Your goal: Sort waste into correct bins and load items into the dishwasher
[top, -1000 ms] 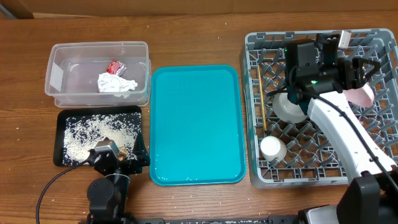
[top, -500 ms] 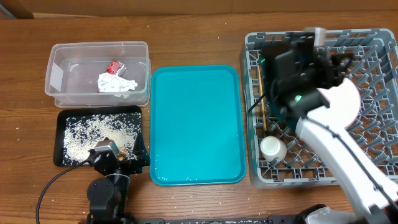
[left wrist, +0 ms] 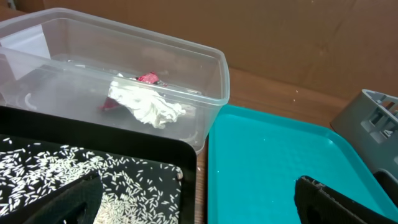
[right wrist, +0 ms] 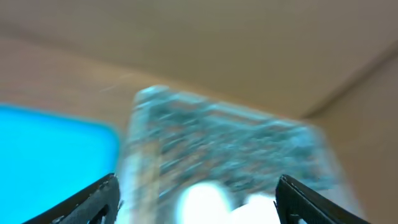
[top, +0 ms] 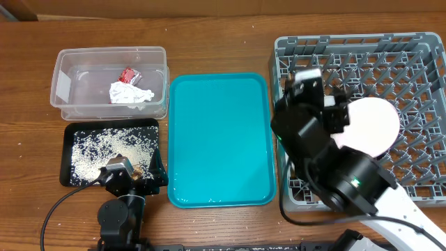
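The grey dish rack fills the right side. A round white plate sits in its middle. My right arm is raised high over the rack's left half and hides the cup, bowl and chopsticks. Its gripper is open and empty over the blurred rack. My left gripper is open and empty, low over the seam between the black tray and the teal tray. The clear tub holds the red wrapper and white tissue. Rice lies in the black tray.
The teal serving tray lies between the bins and the rack. The left arm's base sits at the table's front left edge. Brown cardboard walls stand behind the table in both wrist views.
My right arm has swung from the rack's back towards its front left and risen towards the camera, uncovering the white plate. The left arm has not moved.
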Robot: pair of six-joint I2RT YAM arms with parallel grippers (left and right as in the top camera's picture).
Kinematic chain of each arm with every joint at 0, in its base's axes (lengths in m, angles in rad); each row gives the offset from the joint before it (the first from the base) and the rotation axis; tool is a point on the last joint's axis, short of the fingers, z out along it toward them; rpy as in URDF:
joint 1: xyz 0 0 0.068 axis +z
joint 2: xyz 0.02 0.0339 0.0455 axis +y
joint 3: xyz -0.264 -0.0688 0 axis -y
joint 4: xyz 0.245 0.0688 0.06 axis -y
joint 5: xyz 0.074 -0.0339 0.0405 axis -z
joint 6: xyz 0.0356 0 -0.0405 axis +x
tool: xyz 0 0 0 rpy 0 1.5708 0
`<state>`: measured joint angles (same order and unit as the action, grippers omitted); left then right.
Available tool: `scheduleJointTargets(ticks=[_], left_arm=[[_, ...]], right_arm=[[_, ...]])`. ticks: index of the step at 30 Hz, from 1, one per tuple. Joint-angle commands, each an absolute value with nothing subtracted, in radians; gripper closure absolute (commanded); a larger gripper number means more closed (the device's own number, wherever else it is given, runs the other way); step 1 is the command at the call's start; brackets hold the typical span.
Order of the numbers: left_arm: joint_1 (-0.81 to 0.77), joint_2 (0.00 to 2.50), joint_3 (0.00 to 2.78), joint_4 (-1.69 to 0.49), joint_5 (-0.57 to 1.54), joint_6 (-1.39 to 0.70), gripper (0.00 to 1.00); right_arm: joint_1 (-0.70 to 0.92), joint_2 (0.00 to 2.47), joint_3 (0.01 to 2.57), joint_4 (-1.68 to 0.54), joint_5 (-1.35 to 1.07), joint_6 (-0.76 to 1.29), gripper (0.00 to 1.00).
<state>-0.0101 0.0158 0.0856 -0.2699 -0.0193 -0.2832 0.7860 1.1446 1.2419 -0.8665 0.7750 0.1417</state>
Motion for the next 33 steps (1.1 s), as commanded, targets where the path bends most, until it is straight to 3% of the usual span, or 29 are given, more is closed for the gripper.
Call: scheduleJointTargets(ticks=[1, 3, 6, 11, 19, 29, 33], left_arm=[[0.0, 0.004, 0.082, -0.268, -0.026, -0.292, 0.0], [0.0, 0.004, 0.082, -0.268, -0.026, -0.292, 0.0], [0.0, 0.004, 0.082, -0.268, -0.026, -0.292, 0.0], [0.0, 0.004, 0.082, -0.268, -0.026, -0.292, 0.0], [0.0, 0.004, 0.082, -0.268, -0.026, -0.292, 0.0], [0.0, 0.004, 0.082, -0.268, -0.026, -0.292, 0.0], [0.0, 0.004, 0.082, -0.268, -0.026, -0.292, 0.0]], right_arm=[[0.788, 1.118, 1.26, -0.889, 0.243, 0.34, 0.11], [0.788, 1.116, 1.26, -0.885, 0.029, 0.346, 0.01], [0.788, 1.116, 1.26, -0.869, -0.158, 0.346, 0.0], [0.788, 1.117, 1.26, -0.854, -0.244, 0.344, 0.0], [0.746, 1.074, 1.282, -0.82, -0.065, 0.247, 0.0], [0.69, 0.807, 1.291, -0.869, 0.254, 0.012, 0.0], [0.602, 0.723, 1.229, -0.862, 0.253, -0.031, 0.0]])
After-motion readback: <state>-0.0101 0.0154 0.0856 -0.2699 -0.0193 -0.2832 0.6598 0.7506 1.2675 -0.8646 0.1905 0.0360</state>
